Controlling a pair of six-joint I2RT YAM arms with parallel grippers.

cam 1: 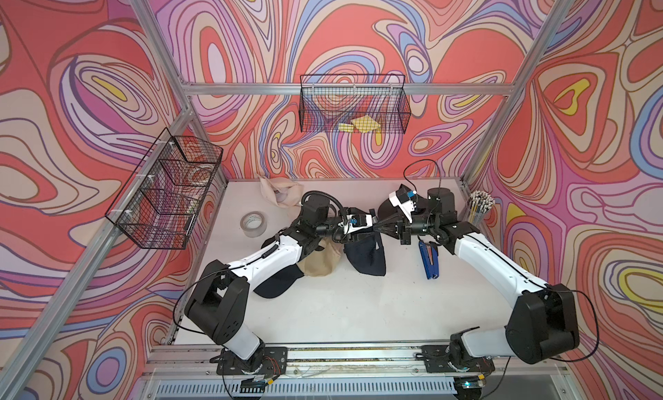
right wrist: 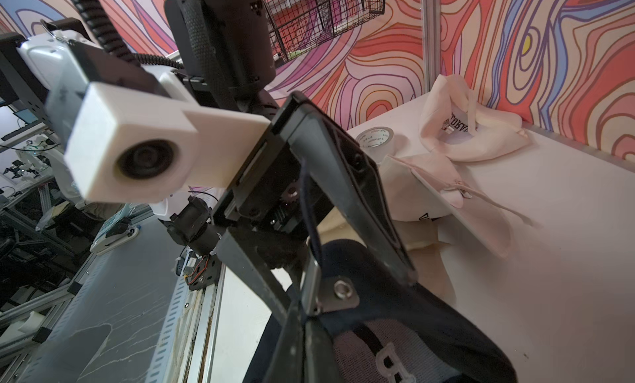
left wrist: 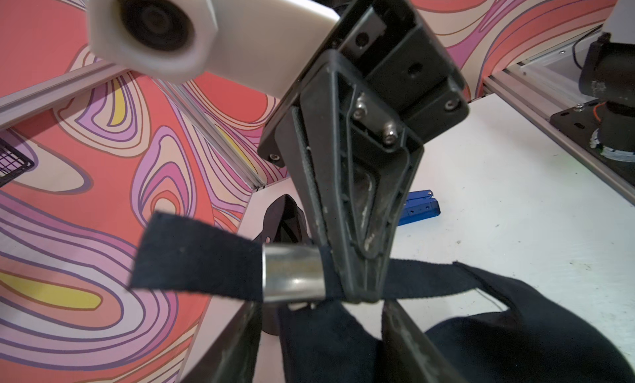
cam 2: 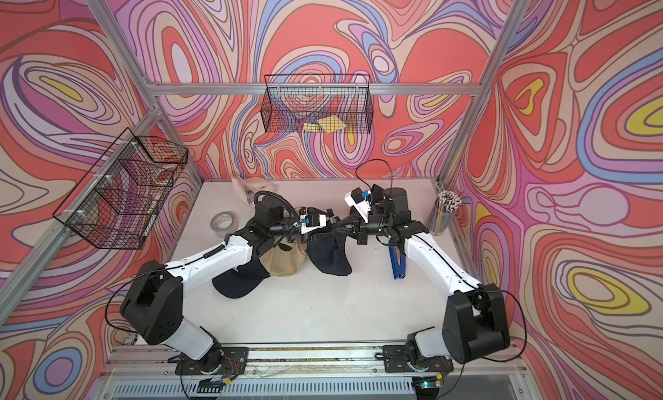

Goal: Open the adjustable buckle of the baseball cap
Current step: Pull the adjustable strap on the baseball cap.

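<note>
This is a robotics lab test cell: an aluminium-profile frame (cam 1: 287,89) carries swirl-printed backdrop walls (cam 1: 89,75) around a white tabletop (cam 1: 341,308), two robot arms (cam 1: 265,258) stand bolted to a front rail (cam 1: 358,355), and cluttered workbenches (right wrist: 20,164) show beyond.

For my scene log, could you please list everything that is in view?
navy cap: one, navy, mid-table
strap: one, navy, on navy cap
buckle: one, silver, on strap
tan cap: one, tan, navy brim, under left arm
cloth: one, cream, back
tape: one, pale, back left
stapler: one, blue, by right arm
pencil cup: one, clear, back right
side basket: one, black, left wall
back basket: one, black, back wall
yellow pieces: count unclear, yellow, in back basket
table: one, white
left gripper: one, black, open around buckle
right gripper: one, black, shut on strap
</note>
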